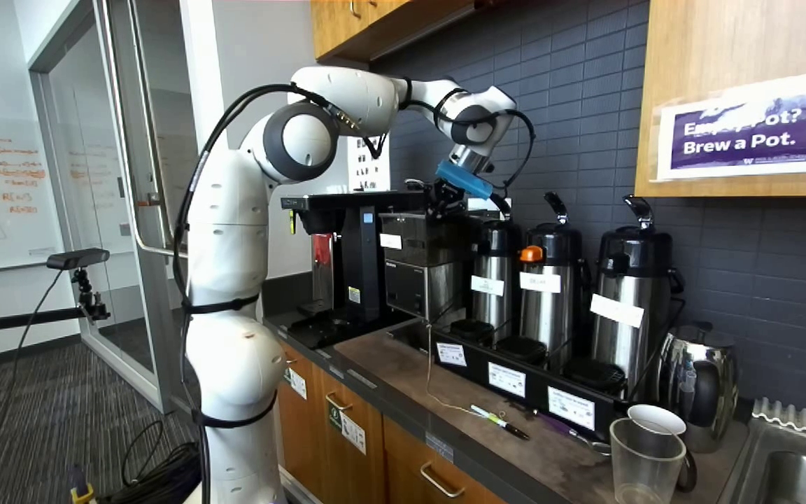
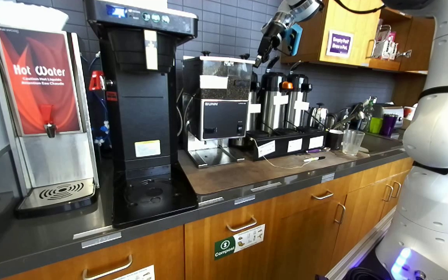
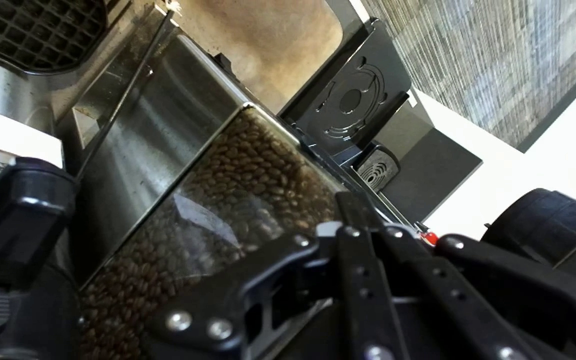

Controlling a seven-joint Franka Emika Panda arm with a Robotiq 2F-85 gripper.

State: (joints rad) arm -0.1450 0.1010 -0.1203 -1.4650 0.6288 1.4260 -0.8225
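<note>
A red-fronted, boxy steel hot-water dispenser [image 2: 39,89] stands in a back corner of the bench [image 2: 228,194]. Near the front edge, a slim white-and-black marker pen [image 1: 499,421] lies apart from a tall transparent tumbler [image 1: 644,462].

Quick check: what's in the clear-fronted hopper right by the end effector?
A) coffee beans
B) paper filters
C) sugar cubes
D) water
A: in the wrist view, heaped brown coffee beans show in the hopper, behind the black fingers of the end effector.
</note>
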